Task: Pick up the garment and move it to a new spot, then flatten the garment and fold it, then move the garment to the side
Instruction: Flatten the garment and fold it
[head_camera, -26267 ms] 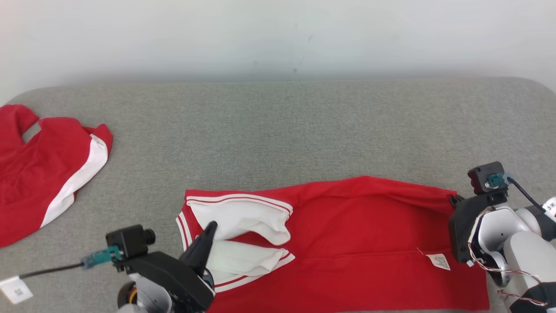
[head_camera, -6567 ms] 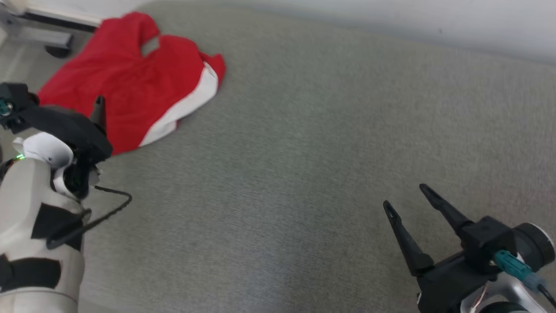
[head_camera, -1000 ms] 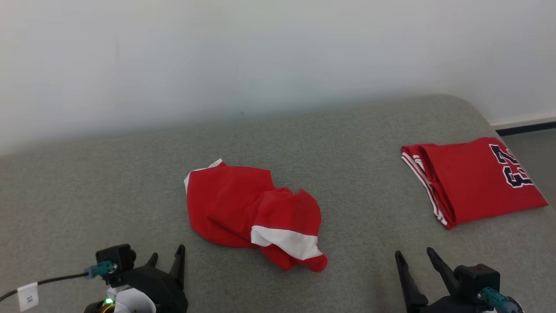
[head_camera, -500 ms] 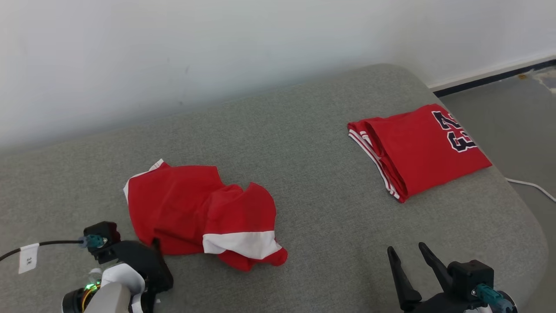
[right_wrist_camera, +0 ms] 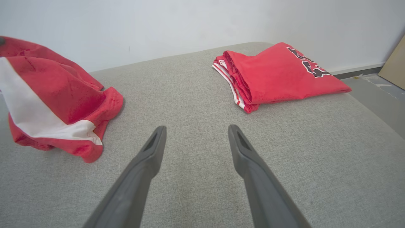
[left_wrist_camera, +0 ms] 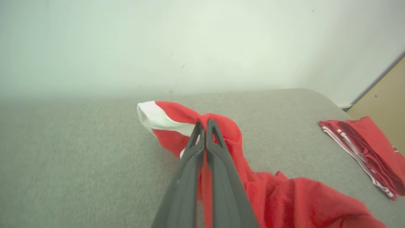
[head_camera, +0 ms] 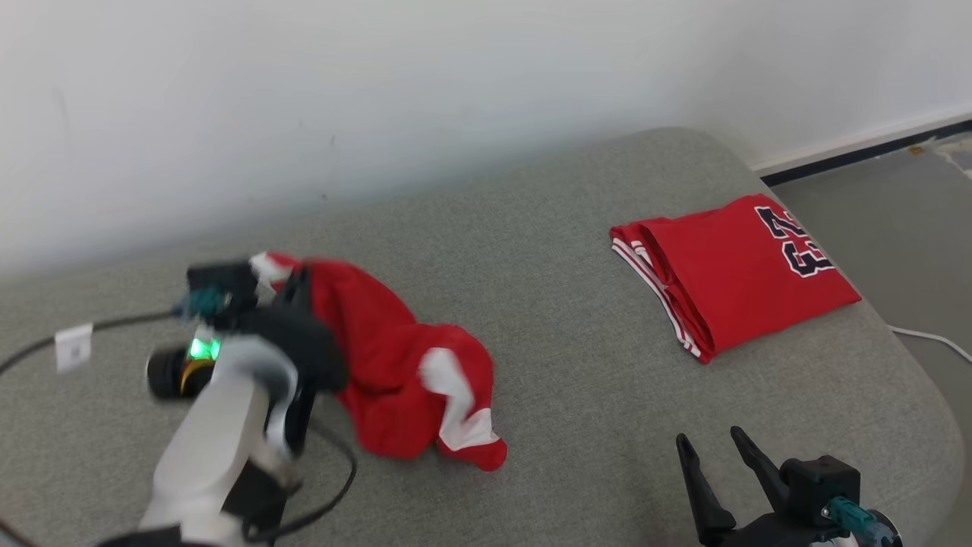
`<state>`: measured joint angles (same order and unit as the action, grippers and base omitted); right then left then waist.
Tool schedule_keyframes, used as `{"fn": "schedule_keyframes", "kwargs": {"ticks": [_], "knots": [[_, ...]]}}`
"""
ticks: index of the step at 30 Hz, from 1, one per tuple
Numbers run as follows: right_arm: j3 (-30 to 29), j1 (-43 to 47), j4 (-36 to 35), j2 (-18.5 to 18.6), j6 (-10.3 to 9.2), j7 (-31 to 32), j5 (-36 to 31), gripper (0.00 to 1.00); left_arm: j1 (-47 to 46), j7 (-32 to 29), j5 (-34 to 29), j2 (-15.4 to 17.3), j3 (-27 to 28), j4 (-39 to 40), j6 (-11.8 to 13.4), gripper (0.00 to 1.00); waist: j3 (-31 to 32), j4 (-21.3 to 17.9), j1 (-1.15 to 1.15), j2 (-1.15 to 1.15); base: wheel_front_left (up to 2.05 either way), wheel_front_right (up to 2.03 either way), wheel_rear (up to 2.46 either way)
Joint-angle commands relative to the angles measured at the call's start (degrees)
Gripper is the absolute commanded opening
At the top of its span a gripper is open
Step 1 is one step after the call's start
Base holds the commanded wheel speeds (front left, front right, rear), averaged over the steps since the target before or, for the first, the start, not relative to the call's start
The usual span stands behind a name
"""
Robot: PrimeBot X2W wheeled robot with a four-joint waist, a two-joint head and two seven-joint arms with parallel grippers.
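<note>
On the grey padded surface (head_camera: 577,319), left fingers (left_wrist_camera: 190,158) pinch the red garment (head_camera: 395,380) at 9 o'clock, right fingers (right_wrist_camera: 152,148) spread wide; that small pinch may slip.

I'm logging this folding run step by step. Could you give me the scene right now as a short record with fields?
surface: grey cushion
loose garment: red and white, crumpled, one end lifted
left fingers: shut on the loose garment near its white band
right fingers: open, empty, over the cushion
folded jersey: red, dark number, flat at the right end, apart from the loose garment
stage: pick-up under way, not yet flattened
</note>
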<state>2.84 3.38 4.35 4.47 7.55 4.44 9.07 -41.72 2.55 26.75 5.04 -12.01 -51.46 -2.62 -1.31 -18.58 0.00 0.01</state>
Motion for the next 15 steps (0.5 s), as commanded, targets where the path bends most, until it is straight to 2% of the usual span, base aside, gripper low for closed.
{"fn": "schedule_keyframes", "kwargs": {"ticks": [1,4,10,15], "knots": [[0.2,-0.5,-0.1,0.1,-0.10,-0.3,-0.3,1.00,-2.3,1.0,-1.0,-0.5,-0.8,1.1,-0.3,0.00,0.6,0.4,0.00,-0.01,0.00,0.00,0.00],[0.5,-0.5,0.1,0.0,-0.10,-0.3,-0.2,1.00,-7.2,2.4,-2.8,-1.3,-4.2,3.9,-1.5,0.00,1.2,0.4,0.00,-0.01,0.00,0.00,0.00],[0.5,-0.2,0.5,-0.3,-0.10,-0.5,-0.1,1.00,-13.6,1.3,-4.3,-2.1,-12.6,9.7,-3.4,0.00,1.8,0.0,0.00,-0.01,0.00,0.00,0.00],[0.3,0.3,0.5,-0.5,-0.10,-0.7,-0.3,1.00,-8.5,-2.1,2.2,-2.1,-24.2,14.8,-3.5,0.00,1.6,0.0,0.00,-0.01,0.00,0.00,0.00]]}}
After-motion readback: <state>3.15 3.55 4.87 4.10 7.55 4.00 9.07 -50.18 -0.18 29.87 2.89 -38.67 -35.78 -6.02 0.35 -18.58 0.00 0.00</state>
